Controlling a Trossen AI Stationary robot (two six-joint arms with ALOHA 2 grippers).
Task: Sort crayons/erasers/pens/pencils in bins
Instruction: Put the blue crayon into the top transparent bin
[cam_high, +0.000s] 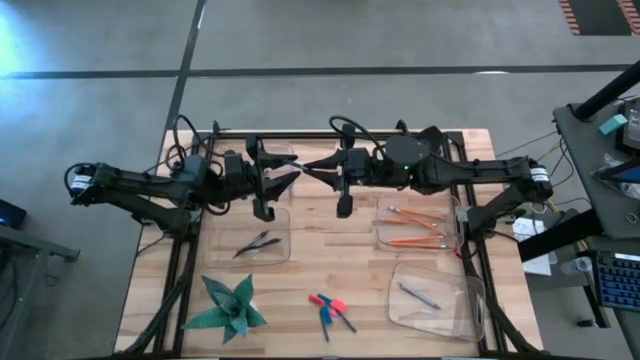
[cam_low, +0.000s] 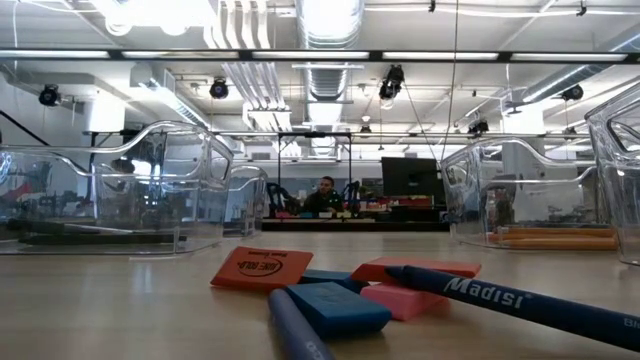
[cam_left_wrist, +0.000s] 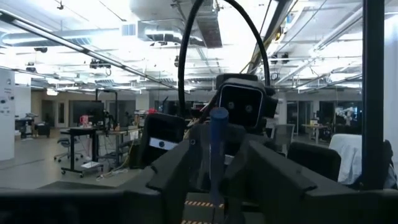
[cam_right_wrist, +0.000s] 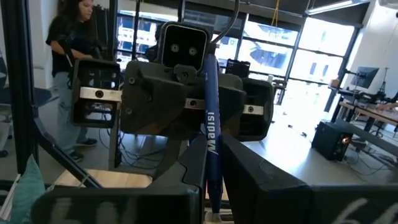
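Right wrist view shows the right gripper (cam_right_wrist: 211, 182) clamped on an upright blue stick (cam_right_wrist: 209, 118). Facing it, the left gripper (cam_left_wrist: 217, 183) has its fingers apart, one on each side of this stick. I judge it a handover: next, the left must close firmly before the right lets go.

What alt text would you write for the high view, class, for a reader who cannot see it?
Seen from above, the left gripper and right gripper meet tip to tip over the wooden table's far side. Nearer lie orange pencils in a clear bin and loose erasers.
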